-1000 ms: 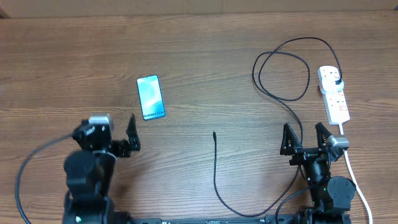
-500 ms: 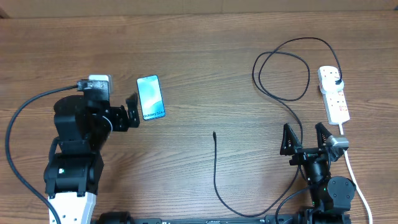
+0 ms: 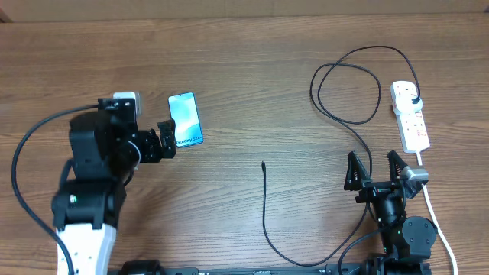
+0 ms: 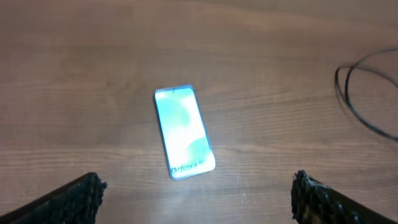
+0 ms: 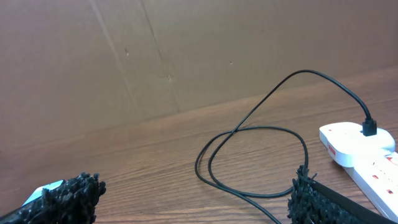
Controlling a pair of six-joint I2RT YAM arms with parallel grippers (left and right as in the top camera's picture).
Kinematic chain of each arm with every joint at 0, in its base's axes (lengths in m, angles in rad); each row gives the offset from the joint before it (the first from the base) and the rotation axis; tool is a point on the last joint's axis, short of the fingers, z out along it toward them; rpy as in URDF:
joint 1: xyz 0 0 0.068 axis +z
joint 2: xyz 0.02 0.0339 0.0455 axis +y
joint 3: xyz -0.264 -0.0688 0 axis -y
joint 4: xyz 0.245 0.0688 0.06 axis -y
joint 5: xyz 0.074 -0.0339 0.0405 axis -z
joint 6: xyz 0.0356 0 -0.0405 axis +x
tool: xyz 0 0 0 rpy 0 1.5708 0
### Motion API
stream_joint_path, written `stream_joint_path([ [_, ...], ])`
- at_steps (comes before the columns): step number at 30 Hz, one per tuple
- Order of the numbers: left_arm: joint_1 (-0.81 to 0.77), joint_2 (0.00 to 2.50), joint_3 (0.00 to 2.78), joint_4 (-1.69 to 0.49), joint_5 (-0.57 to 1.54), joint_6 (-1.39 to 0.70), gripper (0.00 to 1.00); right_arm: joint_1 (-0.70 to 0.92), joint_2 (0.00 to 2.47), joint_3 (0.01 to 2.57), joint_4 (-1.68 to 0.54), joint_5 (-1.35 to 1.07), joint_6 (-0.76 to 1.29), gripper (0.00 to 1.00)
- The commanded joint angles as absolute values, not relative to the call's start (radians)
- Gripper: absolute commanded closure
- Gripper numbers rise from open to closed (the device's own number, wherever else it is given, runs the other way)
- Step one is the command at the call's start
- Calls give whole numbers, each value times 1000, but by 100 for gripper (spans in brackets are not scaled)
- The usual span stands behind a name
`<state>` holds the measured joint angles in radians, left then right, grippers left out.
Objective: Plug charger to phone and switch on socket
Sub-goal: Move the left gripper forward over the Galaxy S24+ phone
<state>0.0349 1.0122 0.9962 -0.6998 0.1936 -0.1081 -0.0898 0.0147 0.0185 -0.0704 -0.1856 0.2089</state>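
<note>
Overhead: left gripper [image 3: 164, 139] is hovering, fingers apart, just left of the phone [image 3: 185, 119].
Right gripper [image 3: 375, 169] is sitting spread wide well right of it; charger [image 3: 264, 200] is lying between, socket [image 3: 410, 116] farther right.

Left arm [image 3: 98, 156] black, white lower link [image 3: 84, 248], cable loop [image 3: 15, 176]; right arm [image 3: 397, 221] black; left gripper [image 4: 198, 186] rough-textured

The small white rectangular power strip [image 5: 364, 152] ran off the right wrist view's right edge; the slim teal-screened smartphone [image 5: 45, 188] showed only a corner (bottom left). Overhead, its red-marked switches [image 3: 413, 116] were too small to read.
</note>
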Motion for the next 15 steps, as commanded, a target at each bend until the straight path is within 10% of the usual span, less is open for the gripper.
stream_joint_path([
  [1, 38, 1119, 1146, -763, 173, -139, 0, -84, 3, 8, -66, -184, 213, 0],
  [15, 11, 1586, 1663, -1051, 165, -320, 0, -84, 3, 8, -66, -184, 213, 0],
])
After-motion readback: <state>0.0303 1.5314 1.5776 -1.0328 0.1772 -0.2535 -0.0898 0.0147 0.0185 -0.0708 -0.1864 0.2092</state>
